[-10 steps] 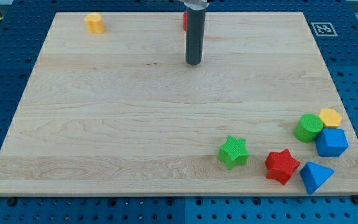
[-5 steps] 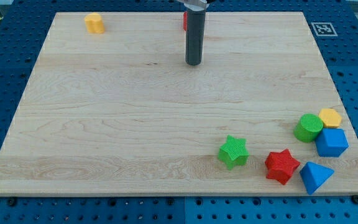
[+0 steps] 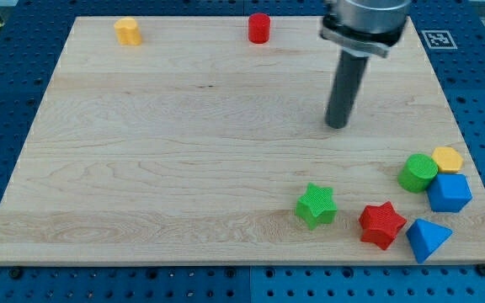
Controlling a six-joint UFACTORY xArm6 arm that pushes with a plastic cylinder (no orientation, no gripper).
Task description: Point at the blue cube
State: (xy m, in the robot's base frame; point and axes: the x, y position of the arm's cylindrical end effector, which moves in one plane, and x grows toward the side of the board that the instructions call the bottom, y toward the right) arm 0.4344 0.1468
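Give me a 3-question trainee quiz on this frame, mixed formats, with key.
1. True or false: my tip touches the blue cube.
2. Which block sits directly toward the view's top from the blue cube, touching it? A) red star B) yellow block C) green star
3. Fill in: the blue triangular block lies toward the view's ______ from the blue cube.

Key: 1. False; the tip stands apart, up and to the view's left of it. 2. B, the yellow block. 3. bottom.

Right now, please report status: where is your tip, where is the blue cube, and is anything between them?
My tip on bare board, up-left of blue cube. Cube at right edge, untouched. Green cylinder close beside the direct line.
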